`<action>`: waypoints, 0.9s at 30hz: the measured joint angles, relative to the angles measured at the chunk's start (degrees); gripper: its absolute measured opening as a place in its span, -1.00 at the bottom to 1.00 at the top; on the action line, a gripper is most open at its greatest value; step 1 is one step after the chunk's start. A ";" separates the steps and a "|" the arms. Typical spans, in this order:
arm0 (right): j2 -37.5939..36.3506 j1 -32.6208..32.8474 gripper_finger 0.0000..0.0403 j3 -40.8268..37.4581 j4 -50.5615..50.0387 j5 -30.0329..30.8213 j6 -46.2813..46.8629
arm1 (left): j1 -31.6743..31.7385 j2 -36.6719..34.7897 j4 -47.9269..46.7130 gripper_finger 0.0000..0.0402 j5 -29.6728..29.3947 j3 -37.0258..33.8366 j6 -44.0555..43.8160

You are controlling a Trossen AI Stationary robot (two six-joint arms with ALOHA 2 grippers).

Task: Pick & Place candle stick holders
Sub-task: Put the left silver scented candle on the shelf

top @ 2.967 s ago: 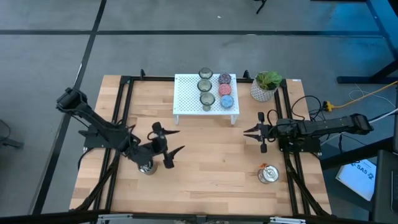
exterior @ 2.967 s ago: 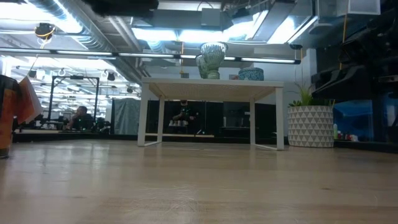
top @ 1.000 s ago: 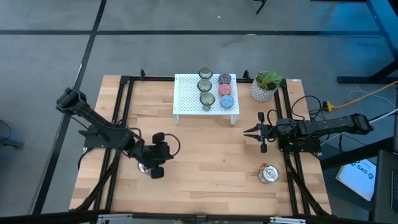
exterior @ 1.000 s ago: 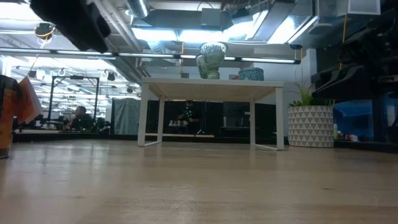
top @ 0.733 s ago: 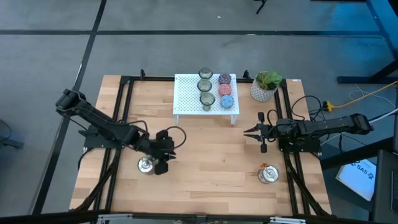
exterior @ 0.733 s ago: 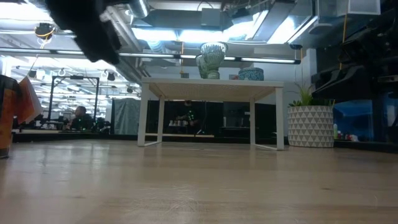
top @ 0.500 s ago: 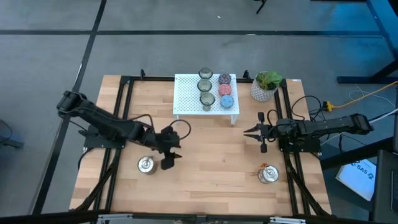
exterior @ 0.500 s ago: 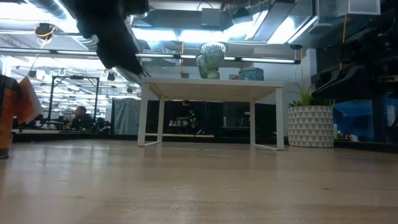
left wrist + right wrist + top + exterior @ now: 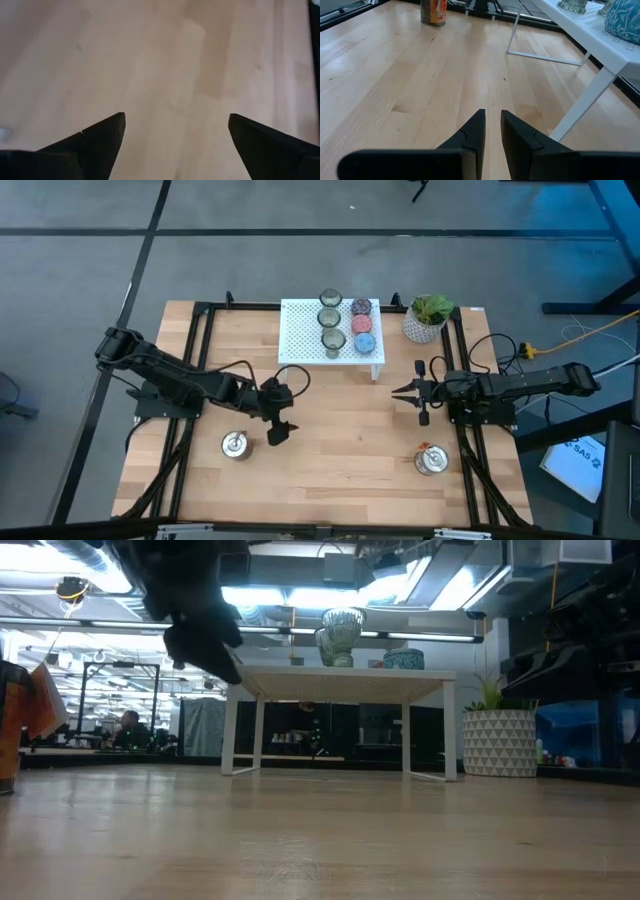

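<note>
One shiny silver candle stick holder [image 9: 236,444] stands on the table near the left front. A second silver one [image 9: 431,460] stands near the right front. Three olive-clear glass holders [image 9: 329,318] and a purple [image 9: 361,306], a pink [image 9: 361,323] and a blue one [image 9: 363,342] stand on the white rack [image 9: 302,340]. My left gripper [image 9: 281,416] hovers open to the right of the left silver holder, with only bare wood between its fingers [image 9: 102,137]. My right gripper [image 9: 410,393] waits at the right side, shut on nothing [image 9: 492,122].
A white pot with a green plant [image 9: 428,318] stands at the far right, beside the rack. Black frame rails [image 9: 205,330] run along both sides of the table. An orange can [image 9: 432,11] shows far off toward the left. Bare wood lies between the two arms.
My left gripper has moved down beside the left silver holder and has opened a little wider. The silver holder stays standing where it was on the table.
</note>
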 joint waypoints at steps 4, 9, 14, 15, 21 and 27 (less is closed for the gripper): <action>0.00 0.00 -0.69 0.00 -0.01 0.00 0.02 | 0.27 -0.20 -2.39 0.69 5.19 0.00 0.89; 0.00 0.00 -0.69 0.00 0.00 0.00 0.02 | 0.28 0.02 -4.31 0.68 5.19 0.00 1.31; 0.00 -0.01 -0.69 0.00 -0.01 -0.02 0.00 | 0.25 0.02 -3.55 0.68 -0.06 0.00 1.37; 0.00 0.00 -0.69 0.00 0.00 -0.02 0.00 | 0.25 0.02 -3.17 0.68 -1.50 0.00 1.37; -0.01 0.00 -0.69 0.00 -0.01 -0.02 0.00 | 0.27 0.02 -1.66 0.68 -5.43 0.00 1.43; -0.02 0.00 -0.69 0.00 -0.02 0.00 0.00 | 0.62 0.02 -9.27 0.68 -9.52 0.00 4.93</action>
